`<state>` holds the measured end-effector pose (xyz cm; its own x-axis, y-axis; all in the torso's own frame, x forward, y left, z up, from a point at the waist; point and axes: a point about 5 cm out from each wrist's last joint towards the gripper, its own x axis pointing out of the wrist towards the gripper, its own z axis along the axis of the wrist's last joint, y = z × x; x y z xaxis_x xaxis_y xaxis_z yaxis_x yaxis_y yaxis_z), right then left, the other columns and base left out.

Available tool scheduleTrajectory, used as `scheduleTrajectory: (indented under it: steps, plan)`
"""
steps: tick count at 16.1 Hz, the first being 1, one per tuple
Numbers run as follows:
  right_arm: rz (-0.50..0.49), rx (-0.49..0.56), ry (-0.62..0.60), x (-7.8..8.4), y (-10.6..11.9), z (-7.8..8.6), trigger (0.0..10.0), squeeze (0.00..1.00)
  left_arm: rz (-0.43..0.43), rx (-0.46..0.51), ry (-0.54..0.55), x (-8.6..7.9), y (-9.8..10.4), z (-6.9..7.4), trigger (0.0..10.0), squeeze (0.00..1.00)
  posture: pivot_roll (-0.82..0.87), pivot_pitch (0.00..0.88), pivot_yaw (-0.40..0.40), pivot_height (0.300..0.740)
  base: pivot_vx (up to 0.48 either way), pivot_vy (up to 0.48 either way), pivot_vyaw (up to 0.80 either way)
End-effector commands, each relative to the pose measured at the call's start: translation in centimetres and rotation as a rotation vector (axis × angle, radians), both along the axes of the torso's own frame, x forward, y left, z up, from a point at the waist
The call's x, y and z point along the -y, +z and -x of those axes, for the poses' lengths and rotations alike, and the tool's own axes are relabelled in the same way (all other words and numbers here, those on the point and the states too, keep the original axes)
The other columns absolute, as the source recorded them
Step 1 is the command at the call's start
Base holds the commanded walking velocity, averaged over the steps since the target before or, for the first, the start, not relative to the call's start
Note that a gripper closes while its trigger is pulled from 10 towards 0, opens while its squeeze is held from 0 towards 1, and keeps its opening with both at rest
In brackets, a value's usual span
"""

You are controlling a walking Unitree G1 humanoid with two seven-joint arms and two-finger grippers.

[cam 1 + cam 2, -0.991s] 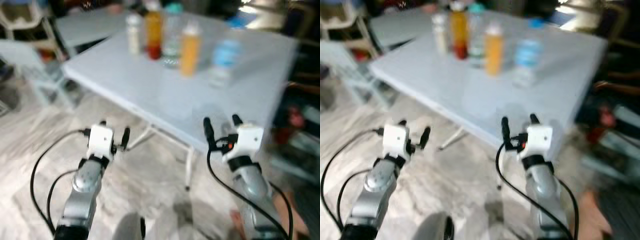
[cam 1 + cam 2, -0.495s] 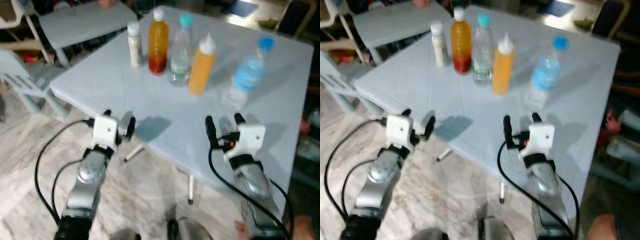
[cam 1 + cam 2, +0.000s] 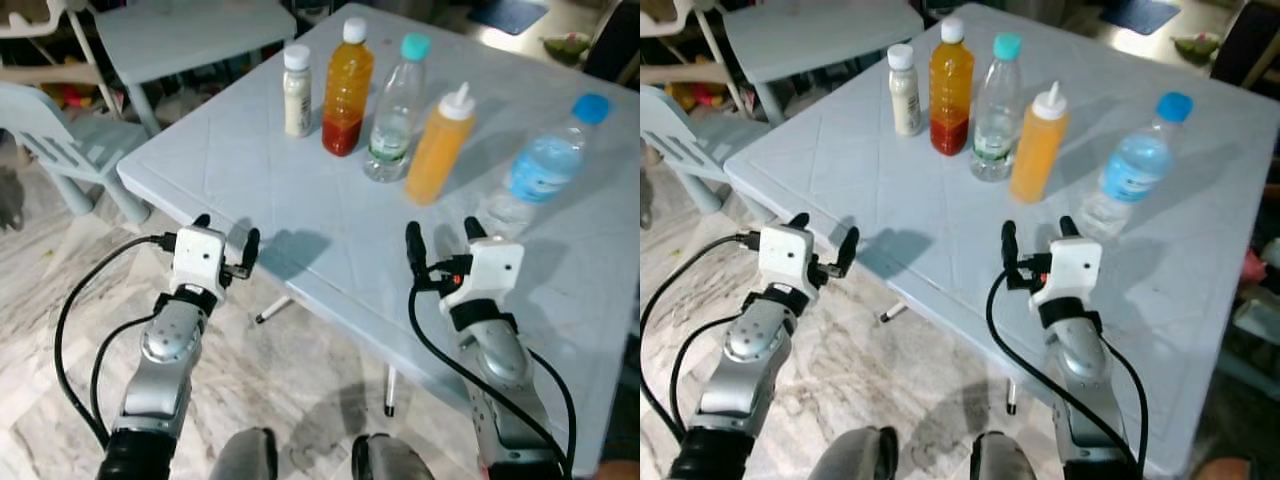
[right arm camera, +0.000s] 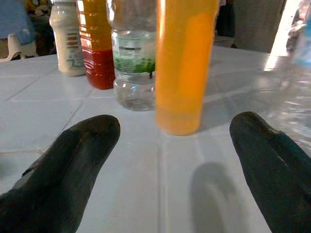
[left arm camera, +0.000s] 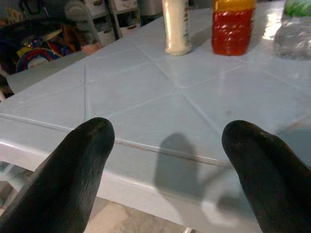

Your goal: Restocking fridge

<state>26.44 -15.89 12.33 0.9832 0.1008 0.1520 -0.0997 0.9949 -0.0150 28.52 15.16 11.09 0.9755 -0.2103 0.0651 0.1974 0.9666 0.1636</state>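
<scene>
- Your left tool (image 3: 222,237) hovers at the pale blue plastic bench (image 3: 300,190) edge, fingers spread, empty.
- Your right tool (image 3: 441,236) sits over the bench, wide open, empty, facing the orange squeeze bottle (image 3: 438,145).
- Beyond: white bottle (image 3: 297,91), orange-red juice bottle (image 3: 347,87), clear green-label bottle (image 3: 393,109), blue-cap water bottle (image 3: 540,168); labels unreadable.

Five upright bottles are carried on the pale blue desk (image 3: 300,200): white bottle (image 3: 297,91), orange-red bottle (image 3: 347,87), clear bottle (image 3: 394,109), orange squeeze bottle (image 3: 439,144), water bottle (image 3: 540,170).
</scene>
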Motion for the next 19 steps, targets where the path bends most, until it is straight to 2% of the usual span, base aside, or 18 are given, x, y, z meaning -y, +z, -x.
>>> scheduleTrajectory:
  steps: [1,7,9,16,19]
  plan:
    - [0.008,-0.002,0.0,0.1,0.0,-0.2,10.0,0.0,0.0,-0.004,0.008,-0.1,-0.2,0.1,10.0,0.0,0.0,0.108,0.004,0.74,0.0,0.0,0.0]
    - [0.021,0.02,-0.021,0.4,0.6,-0.9,10.0,0.0,-0.001,0.007,0.01,0.1,0.2,-0.3,10.0,0.0,0.01,0.102,0.016,0.74,0.0,0.0,0.0]
    - [0.02,0.024,-0.068,0.9,0.8,-0.8,10.0,0.0,-0.004,0.006,-0.002,0.2,0.2,-0.3,10.0,0.0,0.0,0.101,0.022,0.74,0.0,0.0,0.0]
    - [0.028,0.023,-0.081,0.9,0.5,-0.4,10.0,0.0,0.005,0.006,-0.013,0.5,0.1,-0.4,10.0,0.0,-0.01,0.104,0.027,0.74,0.0,0.0,0.0]
    - [0.091,0.08,-0.197,2.0,1.6,0.0,10.0,0.0,0.012,0.0,-0.023,0.4,0.0,-0.2,10.0,0.0,-0.02,0.114,0.035,0.74,0.0,0.0,0.0]
